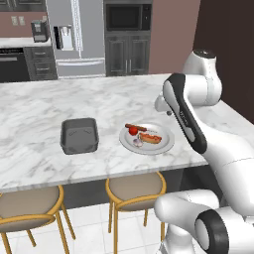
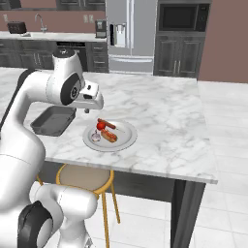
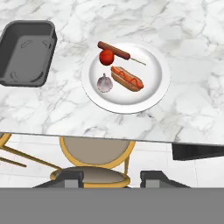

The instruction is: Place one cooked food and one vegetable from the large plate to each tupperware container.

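Your hand is wide open, holding nothing | large plate lies ahead | hot dog slants across | tub ahead-left

Pale plate, red tomato, grey tub, white-grey marbled counter.

- A marble counter fills the middle of the scene.
- A grey tupperware container stands on it, left of the large plate and apart from it.
- On the plate lie a hot dog, a red tomato, a sausage on a stick at the far side and a pale garlic bulb at the near side.
- The white arm rises at the right.
- Two stools stand under the near edge.
- A fridge stands far behind.
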Controlling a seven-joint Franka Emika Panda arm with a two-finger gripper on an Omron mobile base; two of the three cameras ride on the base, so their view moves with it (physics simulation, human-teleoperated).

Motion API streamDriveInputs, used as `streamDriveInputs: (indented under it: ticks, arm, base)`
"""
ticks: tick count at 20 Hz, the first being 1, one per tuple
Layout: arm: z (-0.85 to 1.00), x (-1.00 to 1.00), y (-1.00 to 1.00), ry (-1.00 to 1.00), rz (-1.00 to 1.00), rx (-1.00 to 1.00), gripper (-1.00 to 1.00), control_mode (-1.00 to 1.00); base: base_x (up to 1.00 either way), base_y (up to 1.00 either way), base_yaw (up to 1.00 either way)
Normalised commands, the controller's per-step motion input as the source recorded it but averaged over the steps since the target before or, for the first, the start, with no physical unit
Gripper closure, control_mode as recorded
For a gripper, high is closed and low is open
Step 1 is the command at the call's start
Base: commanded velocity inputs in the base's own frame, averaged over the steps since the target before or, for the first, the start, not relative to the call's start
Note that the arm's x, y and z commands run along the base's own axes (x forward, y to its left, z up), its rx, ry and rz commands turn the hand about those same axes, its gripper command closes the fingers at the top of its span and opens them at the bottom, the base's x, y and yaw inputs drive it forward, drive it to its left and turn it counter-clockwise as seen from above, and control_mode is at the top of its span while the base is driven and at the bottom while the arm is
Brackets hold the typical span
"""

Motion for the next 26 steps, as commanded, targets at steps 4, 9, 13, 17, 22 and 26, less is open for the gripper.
streamDriveInputs:
  ticks: [4,9,13,17,22,26]
  arm:
    - [-0.08,0.0,0.03,0.0,0.02,0.0,-1.0,-1.0]
    - [-0.66,0.15,0.01,0.0,0.05,-0.03,-1.0,-1.0]
    - [-0.64,0.29,0.02,0.0,0.06,-0.03,-1.0,-1.0]
    - [-0.65,0.3,-0.13,0.01,0.08,-0.12,-1.0,-1.0]
    - [-0.53,0.82,-0.41,0.19,0.02,-0.15,-1.0,-1.0]
    - [-0.09,0.71,-0.05,0.2,0.04,0.0,-1.0,-1.0]
  base:
    - [0.0,0.0,0.0]
    - [0.0,0.0,0.0]
    - [0.0,0.0,0.0]
    - [0.0,0.0,0.0]
    - [0.0,0.0,0.0]
    - [0.0,0.0,0.0]
